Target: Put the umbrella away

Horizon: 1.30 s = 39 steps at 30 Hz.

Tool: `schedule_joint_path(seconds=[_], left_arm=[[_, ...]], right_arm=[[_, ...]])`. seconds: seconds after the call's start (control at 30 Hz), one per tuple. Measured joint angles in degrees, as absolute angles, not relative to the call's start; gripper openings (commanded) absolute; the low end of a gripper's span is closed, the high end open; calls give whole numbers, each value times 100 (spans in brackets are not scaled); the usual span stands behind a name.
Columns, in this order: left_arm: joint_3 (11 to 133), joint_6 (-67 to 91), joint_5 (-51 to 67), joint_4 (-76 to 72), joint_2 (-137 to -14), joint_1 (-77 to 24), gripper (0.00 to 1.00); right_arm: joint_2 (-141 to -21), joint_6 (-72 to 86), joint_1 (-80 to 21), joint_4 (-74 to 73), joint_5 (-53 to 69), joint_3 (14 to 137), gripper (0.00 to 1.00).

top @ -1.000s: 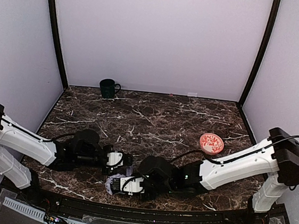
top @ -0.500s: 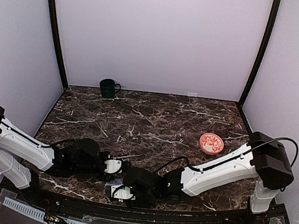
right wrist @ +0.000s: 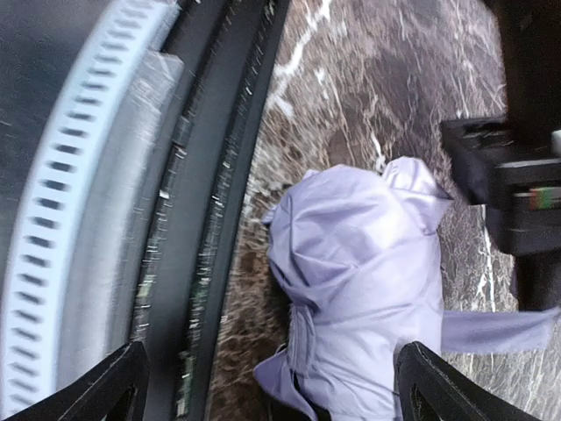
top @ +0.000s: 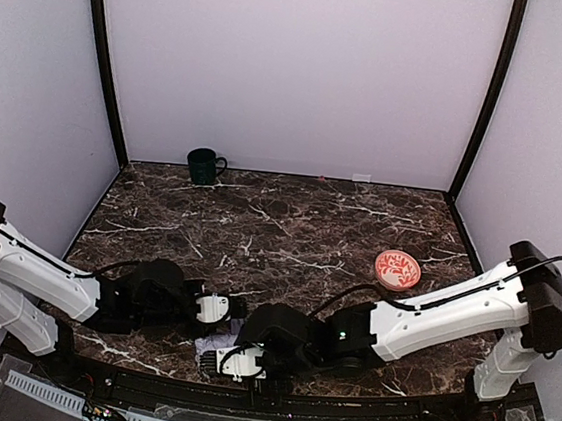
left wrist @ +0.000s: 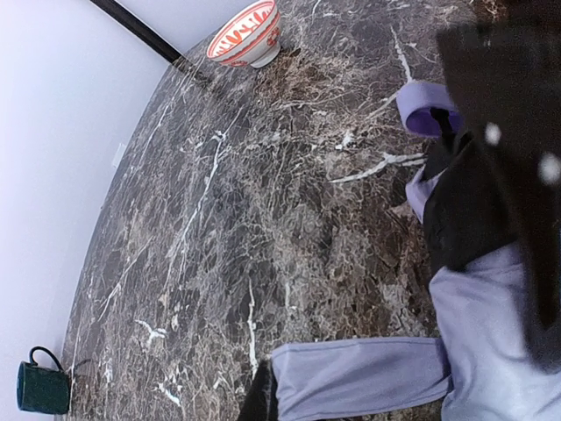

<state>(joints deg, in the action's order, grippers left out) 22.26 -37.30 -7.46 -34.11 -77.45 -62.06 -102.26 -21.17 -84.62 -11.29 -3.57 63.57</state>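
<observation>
The right gripper (right wrist: pixel 273 377) hangs low over the table's near edge (right wrist: pixel 252 175) with its two fingers spread wide and nothing between them. The umbrella (right wrist: pixel 359 263) lies just past them, a crumpled lavender-white bundle on the marble, just beside that edge. On the bundle's far side sits the left gripper (top: pixel 220 308), its jaws together on a strap. From the left wrist, black lining shows under the pale cloth, and the small lavender handle (left wrist: pixel 427 110) points away from the edge. The loose strap (left wrist: pixel 351 381) stretches from the bundle to the left gripper's fingertips, held up off the stone. The red-patterned bowl (left wrist: pixel 248 33) stands well away from the edge and the dark green mug (top: pixel 203 165) farthest from it, against the back wall. As a judgement, the canopy is collapsed but not gathered neatly. The strap looks unfastened — rolling and securing remain, and no storage place is visible.
</observation>
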Motion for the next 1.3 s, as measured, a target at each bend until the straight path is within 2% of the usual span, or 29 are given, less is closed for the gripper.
schedule_joint_path(seconds=[0.2, 0.33, 0.53, 0.63, 0.7, 0.73, 0.83, 0.97, 1.0, 1.1, 1.3], left_arm=[[2226, -3756, -843, -3415, -7793, -6206, 0], [2235, -3758, -843, -3404, -7804, -6206, 0], [2252, -3787, -862, -3404, -7907, -6206, 0], [2257, -3785, -849, -3389, -7909, -6204, 0], [2257, -3787, -823, -3382, -7907, -6204, 0], [2257, -3785, -812, -3380, -7905, -6204, 0], [2296, -3787, -729, -3321, -7865, -6206, 0], [2344, -3795, -661, -3173, -7585, -6250, 0], [2344, -3795, -670, -3100, -7454, -6294, 0], [2346, -3850, -755, -2792, -7026, -6584, 0], [2408, -4217, -1409, -2062, -6447, -7581, 0]], right_arm=[[-9225, -1903, -8420, -1155, 191, 5902, 100], [-8853, -1684, -8042, -941, 506, 5443, 100], [-9424, -1603, -7397, -628, 541, 5205, 100], [-9909, -1549, -7183, -445, 663, 5258, 94], [-10132, -1470, -7046, -316, 810, 5260, 87], [-10210, -1420, -7000, -250, 906, 5264, 80], [-10359, -1232, -6899, -104, 1229, 5286, 48], [-10427, -609, -6692, 148, 1789, 5249, 16], [-10429, -491, -6646, 207, 1905, 5223, 11], [-10431, 51, -6525, 484, 2281, 5127, 0], [-10512, 1028, -6442, 810, 3020, 5068, 0]])
